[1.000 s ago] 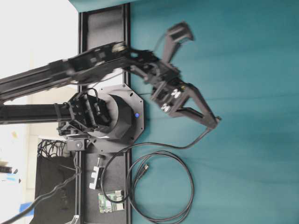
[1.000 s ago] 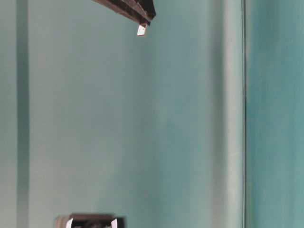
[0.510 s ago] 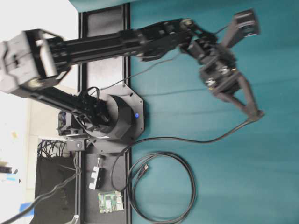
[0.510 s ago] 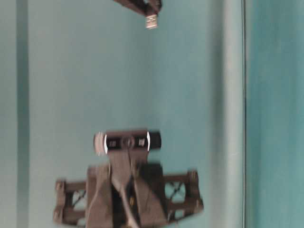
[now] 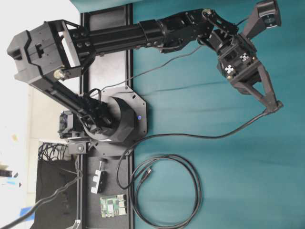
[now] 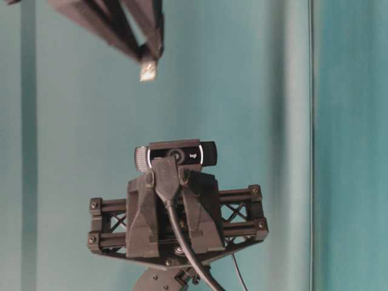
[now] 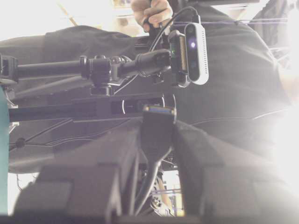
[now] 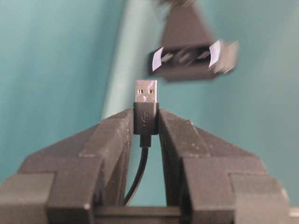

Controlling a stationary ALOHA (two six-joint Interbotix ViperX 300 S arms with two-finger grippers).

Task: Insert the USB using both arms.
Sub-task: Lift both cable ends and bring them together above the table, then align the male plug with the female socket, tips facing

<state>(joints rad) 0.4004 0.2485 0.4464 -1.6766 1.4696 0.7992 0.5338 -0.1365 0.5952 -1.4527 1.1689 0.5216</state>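
Looped cable (image 5: 190,191): black, coiled on teal cloth (image 5: 238,181).
Circuit board (image 5: 113,206): green, near the loop.
Webcam (image 6: 176,155): black, on a truss mount.

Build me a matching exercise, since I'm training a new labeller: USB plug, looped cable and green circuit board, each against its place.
Things:
1. USB plug
2. looped cable
3. green circuit board

Places:
A. lying on the teal cloth
B. on the black strip at the cloth's edge
C. clamped in the right gripper

Pairs: 1-C, 2-A, 3-B
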